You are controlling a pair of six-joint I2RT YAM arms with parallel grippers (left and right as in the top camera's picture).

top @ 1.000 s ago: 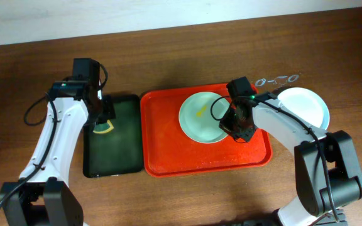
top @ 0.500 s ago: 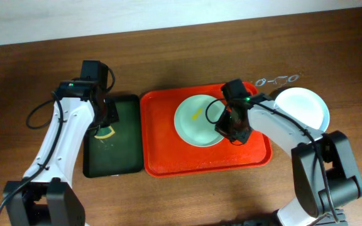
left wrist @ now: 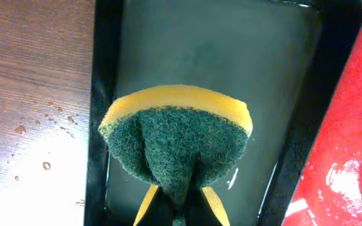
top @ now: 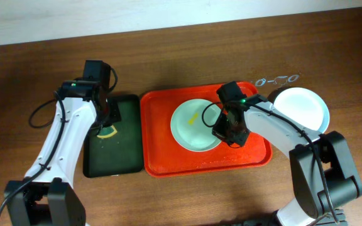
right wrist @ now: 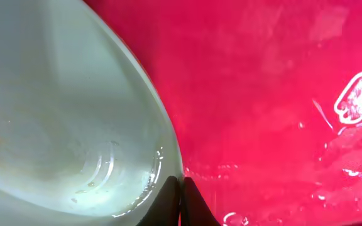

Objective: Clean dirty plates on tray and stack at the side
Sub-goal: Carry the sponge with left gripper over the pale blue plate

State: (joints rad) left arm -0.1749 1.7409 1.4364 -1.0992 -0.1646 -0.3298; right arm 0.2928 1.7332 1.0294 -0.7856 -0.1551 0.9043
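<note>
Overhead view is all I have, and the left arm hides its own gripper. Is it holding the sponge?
Observer: Yes. The left wrist view shows the left gripper shut on the sponge. The sponge is folded, green scouring side to the camera, over the dark green tray.
Operator: Is the right gripper actually on the plate?
Observer: In the right wrist view the right gripper pinches the rim of the mint plate, over the red tray.
Operator: Anything wet I can't see?
Observer: Water droplets lie on the table beside the dark green tray.
</note>
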